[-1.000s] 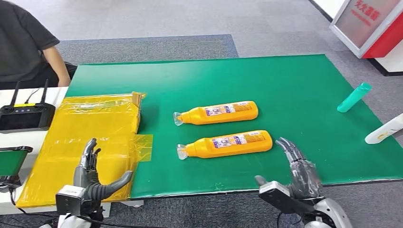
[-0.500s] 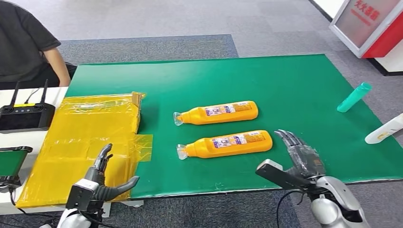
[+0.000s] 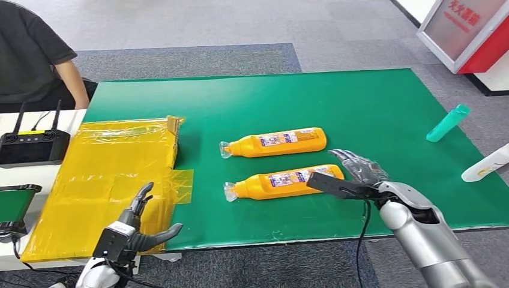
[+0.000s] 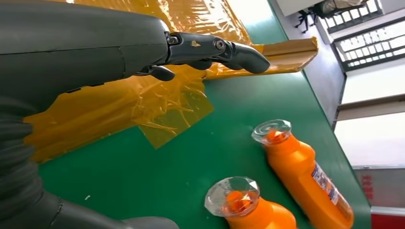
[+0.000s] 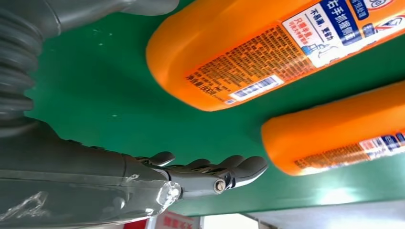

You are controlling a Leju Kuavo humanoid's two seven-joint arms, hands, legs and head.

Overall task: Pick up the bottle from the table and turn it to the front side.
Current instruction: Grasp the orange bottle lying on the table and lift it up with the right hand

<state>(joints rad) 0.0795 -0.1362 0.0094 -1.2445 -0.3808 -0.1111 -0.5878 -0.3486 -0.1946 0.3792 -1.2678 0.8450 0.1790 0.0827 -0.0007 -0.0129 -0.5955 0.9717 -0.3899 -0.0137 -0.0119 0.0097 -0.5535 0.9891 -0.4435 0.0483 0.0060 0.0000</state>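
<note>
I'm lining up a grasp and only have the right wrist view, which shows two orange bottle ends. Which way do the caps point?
Observer: The nearer bottle and the farther bottle both lie on their sides, clear caps toward the yellow wrapped box on the robot's left.
Operator: Where is the other hand?
Observer: The left hand is open at the box's near corner, apart from both bottles.
Operator: Anything beyond my hand?
Observer: A teal bottle and a white bottle stand at the green mat's right edge, past the open right hand.
</note>
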